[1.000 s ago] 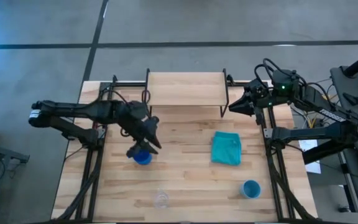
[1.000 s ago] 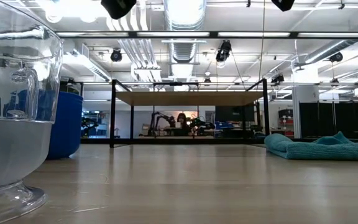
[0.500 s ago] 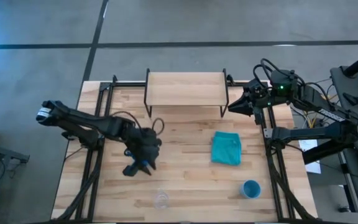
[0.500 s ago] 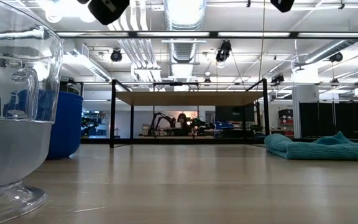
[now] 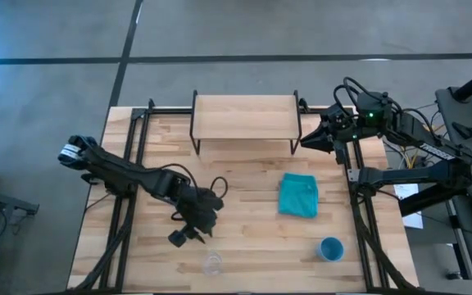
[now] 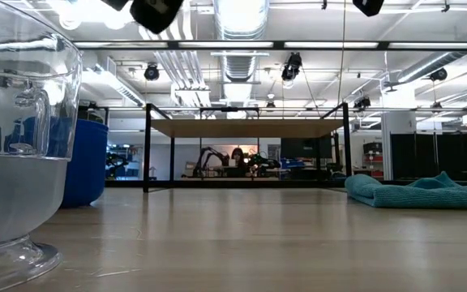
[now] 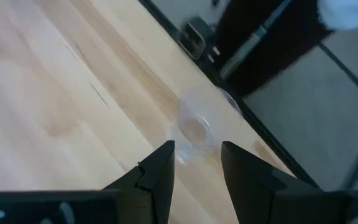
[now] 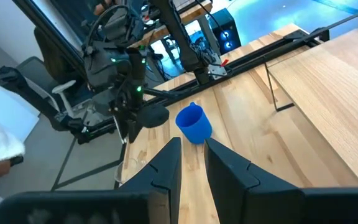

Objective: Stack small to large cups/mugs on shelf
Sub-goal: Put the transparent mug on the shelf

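Note:
The clear cup (image 5: 212, 262) stands on its base near the table's near edge, and it looms large in the low view (image 6: 14, 146). My left gripper (image 5: 192, 233) is open, high above the table, just left of and farther back than the clear cup (image 7: 196, 126). My left arm hides the deep blue mug in the high view; it stands upright on the table in the right wrist view (image 8: 193, 124). The light blue cup (image 5: 331, 248) stands at the near right. My right gripper (image 5: 305, 141) hangs beside the right end of the shelf (image 5: 244, 117), with a narrow gap between its fingers.
A folded teal cloth (image 5: 298, 195) lies right of centre between the shelf and the light blue cup. Black metal frame rails (image 5: 121, 213) run along the table's left and right sides. Bare wood lies in front of the shelf.
My left gripper has gone from above the deep blue mug toward the table's near edge and a little right, ending close to the clear cup. The mug and the other cups have stayed where they were.

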`<state>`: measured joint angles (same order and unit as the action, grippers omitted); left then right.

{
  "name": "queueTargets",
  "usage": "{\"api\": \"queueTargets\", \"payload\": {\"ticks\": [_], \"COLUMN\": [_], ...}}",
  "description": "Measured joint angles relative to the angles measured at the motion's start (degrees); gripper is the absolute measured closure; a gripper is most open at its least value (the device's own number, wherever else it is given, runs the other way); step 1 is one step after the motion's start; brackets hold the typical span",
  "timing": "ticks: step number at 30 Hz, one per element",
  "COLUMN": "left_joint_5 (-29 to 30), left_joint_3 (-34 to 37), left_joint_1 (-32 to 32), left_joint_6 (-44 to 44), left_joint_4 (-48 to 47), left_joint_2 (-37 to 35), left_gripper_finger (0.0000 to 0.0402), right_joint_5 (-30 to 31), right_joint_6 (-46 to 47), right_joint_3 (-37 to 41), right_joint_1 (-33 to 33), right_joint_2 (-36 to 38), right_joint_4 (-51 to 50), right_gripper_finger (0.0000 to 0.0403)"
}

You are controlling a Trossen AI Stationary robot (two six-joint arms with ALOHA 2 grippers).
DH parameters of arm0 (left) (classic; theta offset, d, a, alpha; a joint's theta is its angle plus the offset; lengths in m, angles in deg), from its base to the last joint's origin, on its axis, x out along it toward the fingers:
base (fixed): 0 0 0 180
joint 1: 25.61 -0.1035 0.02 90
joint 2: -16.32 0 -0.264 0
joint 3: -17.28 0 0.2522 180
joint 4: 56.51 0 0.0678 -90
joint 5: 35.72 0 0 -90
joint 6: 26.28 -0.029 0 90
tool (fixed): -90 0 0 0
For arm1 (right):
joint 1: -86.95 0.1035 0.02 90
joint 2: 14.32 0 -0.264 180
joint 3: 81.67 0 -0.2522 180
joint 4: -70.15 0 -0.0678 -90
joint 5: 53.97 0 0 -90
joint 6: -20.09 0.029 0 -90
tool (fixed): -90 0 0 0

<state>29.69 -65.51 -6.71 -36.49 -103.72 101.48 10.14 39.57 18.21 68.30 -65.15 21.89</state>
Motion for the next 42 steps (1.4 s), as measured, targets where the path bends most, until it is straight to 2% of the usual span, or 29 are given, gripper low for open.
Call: {"api": "queueTargets", "payload": {"ticks": [5, 9, 18, 25, 42], "left_joint_5": [1.4, 1.4, 1.6, 2.6, 2.5], "left_joint_3": [-0.3, 0.1, 0.6, 2.5, 3.1], "left_joint_1": [0.3, 0.5, 0.8, 1.2, 3.0], "left_joint_6": [-6.7, -7.8, -17.6, -29.3, -30.9], "left_joint_4": [1.9, 1.0, 0.9, 0.9, 2.6], "left_joint_2": [1.8, 3.4, 5.4, 5.6, 9.5], "left_gripper_finger": [0.0283, 0.0283, 0.0283, 0.0283, 0.0283], "right_joint_5": [0.0, 0.0, 0.0, 0.0, 0.0], "right_joint_6": [0.0, 0.0, 0.0, 0.0, -0.2], "right_joint_3": [0.0, 0.0, 0.0, 0.1, 0.1], "right_joint_1": [0.0, 0.0, 0.0, 0.0, 0.0], "right_joint_2": [0.0, 0.0, 0.0, -0.3, -0.4], "right_joint_4": [0.0, 0.0, 0.0, -0.1, -0.2], "right_gripper_finger": [0.0337, 0.0337, 0.0337, 0.0337, 0.0337]}}
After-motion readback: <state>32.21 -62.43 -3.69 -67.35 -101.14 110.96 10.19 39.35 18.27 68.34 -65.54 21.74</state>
